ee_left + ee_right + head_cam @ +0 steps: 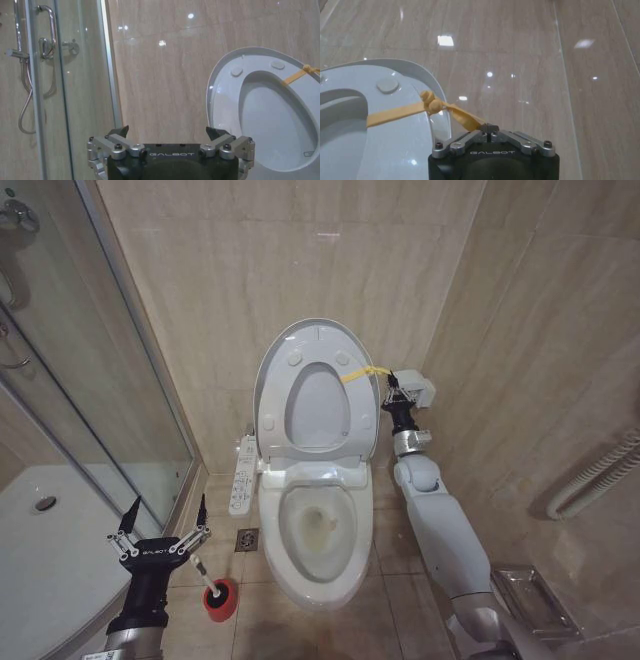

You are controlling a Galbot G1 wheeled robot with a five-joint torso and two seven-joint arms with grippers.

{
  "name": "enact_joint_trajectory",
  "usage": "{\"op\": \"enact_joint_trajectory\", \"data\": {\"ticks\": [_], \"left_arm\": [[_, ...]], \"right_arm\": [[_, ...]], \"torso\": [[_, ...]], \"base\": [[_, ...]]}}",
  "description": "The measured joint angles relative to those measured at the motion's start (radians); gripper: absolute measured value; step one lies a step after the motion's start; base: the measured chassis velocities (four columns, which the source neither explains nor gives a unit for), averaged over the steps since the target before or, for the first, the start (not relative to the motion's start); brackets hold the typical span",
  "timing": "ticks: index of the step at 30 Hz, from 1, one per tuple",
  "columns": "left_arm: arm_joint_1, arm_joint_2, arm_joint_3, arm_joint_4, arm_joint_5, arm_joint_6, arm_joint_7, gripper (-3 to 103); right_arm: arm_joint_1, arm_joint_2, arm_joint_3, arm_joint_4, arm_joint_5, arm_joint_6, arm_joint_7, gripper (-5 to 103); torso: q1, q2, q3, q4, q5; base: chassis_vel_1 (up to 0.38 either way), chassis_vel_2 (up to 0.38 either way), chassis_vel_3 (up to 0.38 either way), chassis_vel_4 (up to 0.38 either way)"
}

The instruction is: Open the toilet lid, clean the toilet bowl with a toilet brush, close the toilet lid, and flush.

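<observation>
The toilet lid [300, 345] stands upright against the back wall, its underside with round bumpers facing me. A yellow strap [360, 373] is knotted to its right edge. My right gripper [387, 385] is shut on that strap; the right wrist view shows the fingertips [490, 129] pinched on the strap [400, 111] beside the lid [415, 71]. The toilet bowl [318, 530] lies uncovered below, stained yellowish inside. The toilet brush [207, 577] stands in a red cup [220, 602] on the floor, left of the bowl. My left gripper [165, 515] hangs open just above and left of the handle, holding nothing.
A glass shower enclosure [100, 380] and its white tray [40, 560] fill the left side. A control panel [243, 475] juts from the toilet's left side, with a floor drain [247, 540] below. A metal rack [530, 595] and a hose [600, 475] sit at the right wall.
</observation>
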Motion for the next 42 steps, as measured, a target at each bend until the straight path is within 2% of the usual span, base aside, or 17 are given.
{"op": "enact_joint_trajectory", "data": {"ticks": [3, 11, 14, 15, 20, 21, 23, 25, 28, 29, 31, 33, 35, 36, 37, 40, 42], "left_arm": [[0.000, 0.000, 0.000, 0.000, 0.000, 0.000, 0.000, 100], [0.000, 0.000, 0.000, 0.000, 0.000, 0.000, 0.000, 100], [0.000, 0.000, 0.000, 0.000, 0.000, 0.000, 0.000, 100], [0.000, 0.000, 0.000, 0.000, 0.000, 0.000, 0.000, 100], [0.000, 0.000, 0.000, 0.000, 0.000, 0.000, 0.000, 100], [0.000, 0.000, 0.000, 0.000, 0.000, 0.000, 0.000, 100], [0.000, 0.000, 0.000, 0.000, 0.000, 0.000, 0.000, 100], [0.000, 0.000, 0.000, 0.000, 0.000, 0.000, 0.000, 100], [0.000, 0.000, 0.000, 0.000, 0.000, 0.000, 0.000, 100], [0.000, 0.000, 0.000, 0.000, 0.000, 0.000, 0.000, 100], [0.000, 0.000, 0.000, 0.000, 0.000, 0.000, 0.000, 100], [0.000, 0.000, 0.000, 0.000, 0.000, 0.000, 0.000, 100], [0.000, 0.000, 0.000, 0.000, 0.000, 0.000, 0.000, 100], [0.000, 0.000, 0.000, 0.000, 0.000, 0.000, 0.000, 100], [0.000, 0.000, 0.000, 0.000, 0.000, 0.000, 0.000, 100], [0.000, 0.000, 0.000, 0.000, 0.000, 0.000, 0.000, 100], [0.000, 0.000, 0.000, 0.000, 0.000, 0.000, 0.000, 100]], "right_arm": [[-0.011, -0.017, -0.002, 0.020, 0.014, -0.007, 0.001, 0], [-0.082, -0.103, -0.010, 0.139, 0.143, -0.039, -0.012, 3], [-0.098, -0.122, -0.014, 0.169, 0.154, -0.045, -0.012, 3], [-0.113, -0.138, -0.021, 0.198, 0.168, -0.054, -0.012, 30], [-0.200, -0.180, -0.028, 0.294, 0.205, -0.085, -0.012, 30], [-0.243, -0.188, -0.026, 0.332, 0.215, -0.101, -0.008, 57], [-0.274, -0.193, -0.026, 0.361, 0.219, -0.116, 0.008, 57], [-0.368, -0.200, -0.028, 0.477, 0.250, -0.194, 0.073, 57], [-0.414, -0.200, -0.027, 0.546, 0.260, -0.230, 0.105, 57], [-0.438, -0.200, -0.024, 0.580, 0.255, -0.242, 0.122, 84], [-0.464, -0.203, -0.016, 0.613, 0.245, -0.259, 0.137, 84], [-0.529, -0.211, 0.005, 0.684, 0.221, -0.320, 0.173, 84], [-0.563, -0.214, 0.015, 0.714, 0.206, -0.348, 0.184, 84], [-0.609, -0.217, 0.028, 0.753, 0.191, -0.380, 0.192, 100], [-0.609, -0.217, 0.028, 0.753, 0.191, -0.380, 0.192, 100], [-0.780, -0.216, 0.071, 0.868, 0.154, -0.402, 0.204, 100], [-0.810, -0.212, 0.079, 0.876, 0.140, -0.394, 0.201, 100]], "torso": [[0.000, 0.000, 0.000, 0.0002, 0.0000], [0.000, 0.000, 0.000, -0.0006, 0.0001], [0.000, 0.000, 0.000, -0.0006, 0.0000], [0.000, 0.000, 0.000, -0.0003, 0.0000], [0.000, 0.000, 0.000, 0.0002, -0.0001], [0.000, 0.000, 0.000, 0.0001, 0.0000], [0.000, 0.000, 0.000, -0.0003, 0.0000], [0.000, 0.000, 0.000, -0.0006, 0.0002], [0.000, 0.000, 0.000, -0.0003, -0.0001], [0.000, 0.000, 0.000, 0.0001, -0.0001], [0.000, 0.000, 0.000, 0.0003, 0.0000], [0.000, 0.000, 0.000, 0.0002, -0.0003], [0.000, 0.000, 0.000, 0.0001, -0.0001], [0.000, 0.000, 0.000, -0.0001, 0.0001], [0.000, 0.000, 0.000, -0.0001, 0.0001], [0.000, 0.000, 0.000, -0.0005, -0.0003], [0.000, 0.000, 0.000, -0.0003, -0.0003]], "base": [[0.000, 0.000, 0.000, 0.000], [0.000, 0.000, 0.000, 0.000], [0.000, 0.000, 0.000, 0.000], [0.000, 0.000, 0.000, 0.000], [0.000, 0.000, 0.000, 0.000], [0.000, 0.000, 0.000, 0.000], [0.000, 0.000, 0.000, 0.000], [0.000, 0.000, 0.000, 0.000], [0.000, 0.000, 0.000, 0.000], [0.000, 0.000, 0.000, 0.000], [0.000, 0.000, 0.000, 0.000], [0.000, 0.000, 0.000, 0.000], [0.000, 0.000, 0.000, 0.000], [0.000, 0.000, 0.000, 0.000], [0.000, 0.000, 0.000, 0.000], [0.000, 0.000, 0.000, 0.000], [0.000, 0.000, 0.000, 0.000]]}}
